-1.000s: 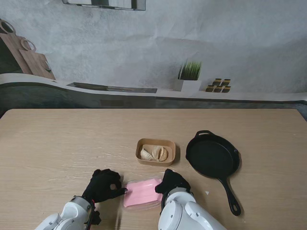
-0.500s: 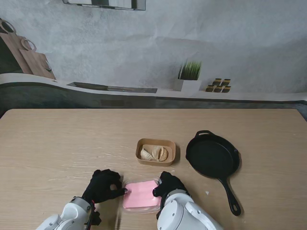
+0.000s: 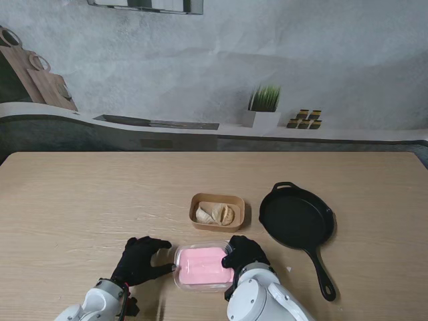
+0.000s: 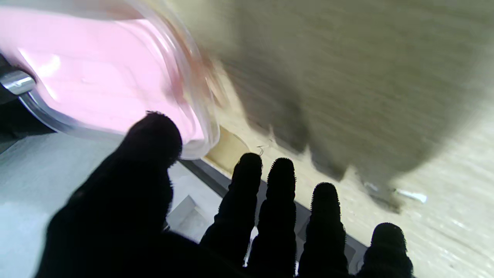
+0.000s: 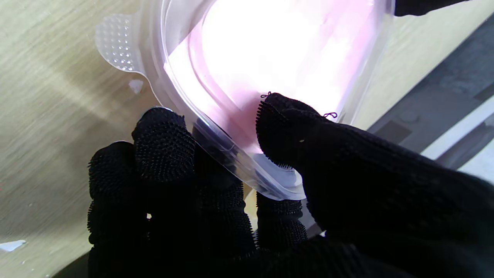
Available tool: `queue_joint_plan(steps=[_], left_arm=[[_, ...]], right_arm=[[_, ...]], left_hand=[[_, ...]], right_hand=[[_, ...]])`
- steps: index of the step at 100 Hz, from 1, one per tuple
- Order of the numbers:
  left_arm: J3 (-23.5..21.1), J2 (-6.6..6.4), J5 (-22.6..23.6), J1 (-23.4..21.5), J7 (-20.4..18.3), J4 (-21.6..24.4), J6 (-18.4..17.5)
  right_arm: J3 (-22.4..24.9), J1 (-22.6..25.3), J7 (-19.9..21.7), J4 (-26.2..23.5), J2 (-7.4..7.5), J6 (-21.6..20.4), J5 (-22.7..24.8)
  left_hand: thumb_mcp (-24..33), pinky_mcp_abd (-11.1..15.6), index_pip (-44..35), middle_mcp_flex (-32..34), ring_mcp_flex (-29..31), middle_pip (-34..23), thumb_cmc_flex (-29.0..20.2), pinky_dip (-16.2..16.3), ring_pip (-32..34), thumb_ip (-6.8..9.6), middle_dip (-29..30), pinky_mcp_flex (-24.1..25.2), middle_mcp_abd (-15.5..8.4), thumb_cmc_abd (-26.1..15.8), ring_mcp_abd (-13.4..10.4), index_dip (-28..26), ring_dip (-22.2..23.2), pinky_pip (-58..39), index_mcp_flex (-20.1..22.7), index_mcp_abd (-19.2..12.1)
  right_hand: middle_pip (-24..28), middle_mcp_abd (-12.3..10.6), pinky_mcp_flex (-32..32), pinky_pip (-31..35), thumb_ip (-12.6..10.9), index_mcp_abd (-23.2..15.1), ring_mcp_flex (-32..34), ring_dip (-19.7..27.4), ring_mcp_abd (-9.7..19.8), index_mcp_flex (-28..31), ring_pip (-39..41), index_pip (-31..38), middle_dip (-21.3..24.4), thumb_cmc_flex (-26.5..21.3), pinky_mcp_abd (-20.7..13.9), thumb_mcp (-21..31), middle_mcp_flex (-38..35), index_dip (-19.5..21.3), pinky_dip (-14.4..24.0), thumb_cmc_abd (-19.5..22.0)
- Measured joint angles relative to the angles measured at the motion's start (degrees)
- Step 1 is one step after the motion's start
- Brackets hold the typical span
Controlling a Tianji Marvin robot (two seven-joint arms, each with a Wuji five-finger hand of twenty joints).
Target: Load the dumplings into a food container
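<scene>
**Pink-lidded container held at the near edge of the table**

The food container point(image 3: 202, 267), clear plastic with a pink top, lies on the wooden table point(image 3: 80, 200) close to me, between the two black-gloved hands. The right hand point(image 3: 245, 253) grasps its right end: in the right wrist view the thumb point(image 5: 287, 127) presses on the pink top while the other fingers point(image 5: 164, 148) curl under the clear rim point(image 5: 231, 158), and a dimpled tab point(image 5: 115, 42) sticks out from the container's far corner. The left hand point(image 3: 142, 259) sits just beside the container's left end with its fingers spread; its thumb tip point(image 4: 154, 135) lies against the rim in the left wrist view, but it holds nothing.

Farther from me, a brown paper tray point(image 3: 217, 211) holds the dumplings point(image 3: 215, 214), pale and folded. To its right, apart from it, a black cast-iron skillet point(image 3: 295, 217) rests with its long handle point(image 3: 321, 271) pointing toward me.

The table top is light wood grain, with a small white speck point(image 3: 289, 269) near the skillet handle. Behind the table runs a grey counter with a potted green plant point(image 3: 263, 105), small dark and yellow blocks point(image 3: 305, 119) and wooden cutting boards point(image 3: 37, 77) against a mottled grey wall.
</scene>
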State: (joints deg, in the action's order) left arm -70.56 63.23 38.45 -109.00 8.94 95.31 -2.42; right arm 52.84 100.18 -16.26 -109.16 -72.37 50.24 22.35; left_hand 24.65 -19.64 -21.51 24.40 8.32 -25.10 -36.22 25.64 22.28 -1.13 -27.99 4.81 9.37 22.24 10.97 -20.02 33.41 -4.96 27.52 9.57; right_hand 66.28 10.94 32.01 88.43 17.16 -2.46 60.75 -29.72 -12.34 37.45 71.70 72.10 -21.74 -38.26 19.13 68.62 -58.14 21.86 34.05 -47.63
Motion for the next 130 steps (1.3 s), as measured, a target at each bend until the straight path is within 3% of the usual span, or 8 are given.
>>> queue_joint_plan(steps=[14, 29, 69, 87, 104, 122, 130], left_arm=[[-0.48, 0.52, 0.84, -0.09, 3.82, -0.44, -2.03], [-0.78, 1.07, -1.59, 0.03, 4.37, -0.37, -1.77], [0.4, 2.06, -10.15, 1.03, 3.69, -0.4, 0.0], [0.38, 2.29, -13.83, 1.42, 2.81, -0.28, -0.53], [0.49, 2.61, -16.33, 1.74, 2.71, 0.06, -1.3], [0.89, 2.92, -23.17, 2.17, 1.35, 0.95, -0.97], [0.95, 3.16, -25.87, 2.22, 1.05, 1.34, -1.18]], right_arm=[[1.93, 1.56, -1.01, -1.64, 0.02, -2.48, -2.14], [4.08, 3.36, -2.68, -3.86, -0.17, -4.94, -6.25], [8.05, 6.5, -3.86, -8.96, -0.8, -8.27, -14.79], [8.64, 6.67, 0.15, -10.21, 0.34, -9.62, -15.19], [8.73, 6.57, 0.59, -10.71, 0.88, -10.89, -18.19], [8.99, 6.57, 1.19, -10.96, 0.88, -11.59, -19.99], [9.05, 6.58, 1.5, -11.13, 0.93, -11.61, -19.96]], left_hand=[[-1.74, 0.0, 2.11, -0.76, 0.01, 0.01, -0.13, 2.21, 0.24, 0.0, 0.0, 0.35, 0.0, -1.01, 0.2, 2.48, 0.0, -1.38, -6.38, -0.05], [-3.31, 0.0, 2.69, -1.11, 0.07, 0.05, 0.52, 4.71, 0.84, 0.0, 0.69, 0.58, 0.02, -1.59, 0.46, 4.56, 0.05, -2.72, -6.48, 1.67], [-5.34, 0.0, 4.96, -1.13, 0.08, 3.49, 1.74, 6.58, 0.46, 0.0, 5.41, 0.65, 1.46, -2.28, 1.0, 7.12, -0.03, -2.72, -6.32, 4.77], [-5.84, 0.0, 5.47, -1.13, 0.08, 4.08, 2.54, 6.59, -0.18, 0.0, 6.07, 0.66, 2.09, -2.28, 1.0, 7.38, -0.64, -2.72, -5.21, 5.2], [-6.91, 0.0, 5.74, -1.13, 0.08, 4.09, 2.56, 6.6, -0.78, 0.0, 6.09, 0.66, 2.1, -2.28, 1.01, 7.67, -0.66, -2.72, -4.93, 5.35], [-6.84, 0.0, 5.76, -1.01, 0.08, 4.09, 2.51, 6.6, -0.89, 0.0, 6.09, 0.66, 2.1, -2.28, 1.02, 7.68, -0.69, -2.72, -3.06, 5.42], [-4.24, 0.0, 3.17, 1.62, 0.12, 2.25, 1.46, 6.6, -0.9, -0.01, 4.4, 0.67, 2.07, -1.53, 1.05, 5.77, -0.7, -2.72, 0.07, 4.56]], right_hand=[[-0.04, 0.54, -0.3, 0.33, 0.0, 0.0, 0.0, 0.0, -0.46, 0.07, 0.9, 0.0, -2.37, -0.5, 0.72, 0.39, 0.0, 2.21, 0.32, 0.0], [-0.03, 1.2, -1.03, 0.8, 0.0, 0.04, -0.01, -0.6, -0.82, 0.23, 2.09, 0.0, -4.16, -1.22, 1.33, 1.06, 0.0, 3.53, 0.8, 0.0], [0.12, 1.54, -1.82, 0.86, 0.0, 0.58, -0.06, -1.3, -1.31, 0.27, 2.36, 0.0, -5.33, -1.72, 2.06, 1.55, 0.0, 4.24, 1.32, 0.0], [0.12, 1.7, -1.92, 0.86, 0.0, 0.58, -0.08, -1.32, -1.32, 0.82, 2.38, -0.47, -5.56, -1.72, 2.07, 1.56, 0.0, 4.26, 1.33, 0.0], [0.13, 1.71, -2.46, 0.86, 0.0, 0.59, -0.09, -1.33, -1.33, 0.82, 2.39, -0.52, -5.71, -1.72, 2.07, 1.57, 0.0, 4.33, 1.34, 0.0], [0.14, 1.73, -2.51, 0.86, 0.0, 0.58, -0.1, -1.34, -1.34, 0.86, 2.4, -0.56, -5.74, -1.72, 2.07, 1.57, 0.0, 4.37, 1.36, 0.0], [0.14, 1.73, -2.51, 0.86, 0.0, 0.59, -0.1, -1.34, -1.34, 0.87, 2.4, -0.64, -5.75, -1.72, 2.07, 1.57, 0.0, 4.71, 1.38, 0.0]])
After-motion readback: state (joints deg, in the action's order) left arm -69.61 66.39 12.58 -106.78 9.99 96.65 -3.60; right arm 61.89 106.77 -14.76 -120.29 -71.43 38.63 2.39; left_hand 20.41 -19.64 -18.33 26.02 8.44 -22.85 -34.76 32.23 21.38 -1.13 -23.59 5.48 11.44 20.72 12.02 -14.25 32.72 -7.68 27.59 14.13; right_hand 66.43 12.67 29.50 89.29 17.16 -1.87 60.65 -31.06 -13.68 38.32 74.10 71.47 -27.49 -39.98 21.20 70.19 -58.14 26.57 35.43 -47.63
